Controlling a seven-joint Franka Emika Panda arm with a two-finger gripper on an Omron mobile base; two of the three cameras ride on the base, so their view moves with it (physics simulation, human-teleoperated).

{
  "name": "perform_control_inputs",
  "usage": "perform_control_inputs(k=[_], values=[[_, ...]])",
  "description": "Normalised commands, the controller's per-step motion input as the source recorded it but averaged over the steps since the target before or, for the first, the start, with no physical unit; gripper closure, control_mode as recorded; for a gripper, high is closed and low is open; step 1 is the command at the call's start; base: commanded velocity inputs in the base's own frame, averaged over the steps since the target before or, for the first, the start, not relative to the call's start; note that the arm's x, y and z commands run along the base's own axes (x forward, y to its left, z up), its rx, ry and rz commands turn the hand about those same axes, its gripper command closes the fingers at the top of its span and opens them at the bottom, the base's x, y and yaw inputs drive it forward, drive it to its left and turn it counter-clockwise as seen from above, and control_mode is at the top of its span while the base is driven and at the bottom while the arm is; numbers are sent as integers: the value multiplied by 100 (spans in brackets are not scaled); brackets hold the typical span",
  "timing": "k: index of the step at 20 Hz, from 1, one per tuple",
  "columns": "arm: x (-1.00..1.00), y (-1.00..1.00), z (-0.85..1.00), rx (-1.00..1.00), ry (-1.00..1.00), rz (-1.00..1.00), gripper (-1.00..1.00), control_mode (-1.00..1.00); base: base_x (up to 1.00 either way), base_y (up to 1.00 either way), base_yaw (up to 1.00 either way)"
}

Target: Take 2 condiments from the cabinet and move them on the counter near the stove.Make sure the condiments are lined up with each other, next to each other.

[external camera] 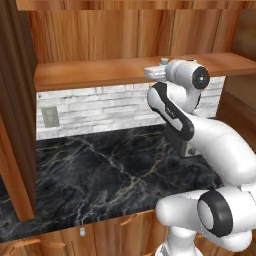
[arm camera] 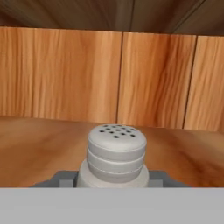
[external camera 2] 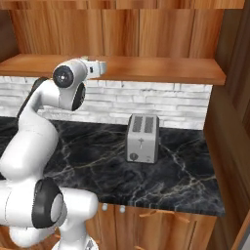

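Note:
The slim grey-white shaker (arm camera: pixel 116 155) with a perforated rounded cap stands upright on the cabinet's plank shelf (external camera: pixel 90 72), close to the panelled back wall. My gripper (arm camera: pixel 113 178) sits at shelf height, and its dark fingers (arm camera: pixel 63 180) press against both sides of the shaker's base. From the left base view the hand (external camera: pixel 154 73) rests at the shelf's front edge, with the shaker's cap (external camera: pixel 164 61) just above it. The right base view shows the hand (external camera 2: pixel 99 67) over the same shelf (external camera 2: pixel 161 68). The black marble counter (external camera: pixel 100 165) lies below. The blue-lidded jar and the stove are out of view.
A silver toaster (external camera 2: pixel 142 138) stands on the counter (external camera 2: pixel 185 185) to the right of the arm. A white brick backsplash with a wall outlet (external camera: pixel 50 116) runs behind. A wooden cabinet side panel (external camera: pixel 15 125) closes the left, another (external camera 2: pixel 232 127) the right.

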Motion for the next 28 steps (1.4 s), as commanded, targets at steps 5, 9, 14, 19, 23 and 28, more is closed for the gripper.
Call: perform_control_inputs(k=[5, 9, 14, 19, 23, 28], values=[[-99, -29, 0, 0, -1, 9, 100, -100, 0, 0, 0], [-100, -22, -1, 0, -3, 12, 100, -100, 0, 0, 0], [-100, -8, -8, 0, -4, 15, 100, -100, 0, 0, 0], [-100, -1, -30, -2, -8, 24, 100, -100, 0, 0, 0], [-100, 12, -43, -7, -6, 26, 100, -100, 0, 0, 0], [-100, 36, -52, -11, -3, 23, 100, -100, 0, 0, 0]])
